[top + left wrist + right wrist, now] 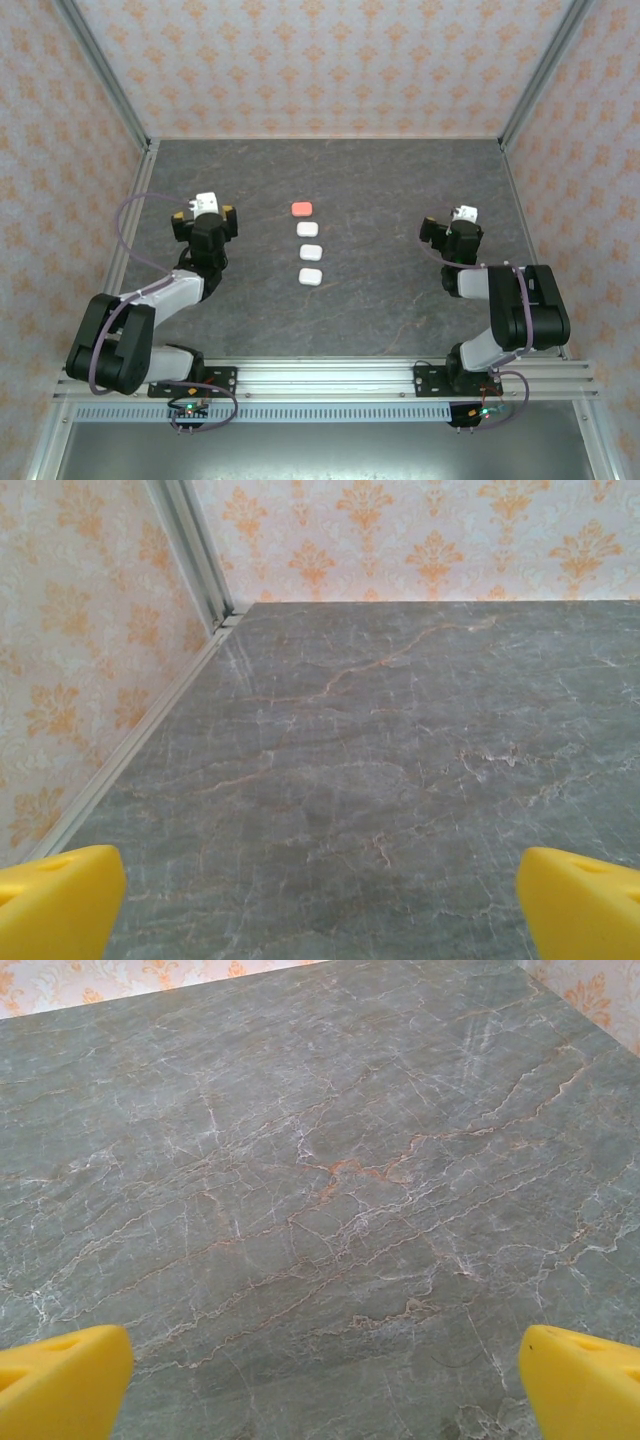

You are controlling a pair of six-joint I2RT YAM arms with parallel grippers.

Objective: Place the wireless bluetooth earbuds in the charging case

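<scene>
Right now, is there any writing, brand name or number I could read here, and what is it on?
None can be read. The coral-pink case and the three white cases look blank from above; any marking would be too small to see. The wallpaper carries only orange ornaments, and the yellow fingers are plain.

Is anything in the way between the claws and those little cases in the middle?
Nothing visible. Only bare table lies between the left claw and the four cases, and between the right claw and them. Both claws are open.

Grey marbled table (380,300), orange-damask walls (330,60), yellow jaws
</scene>
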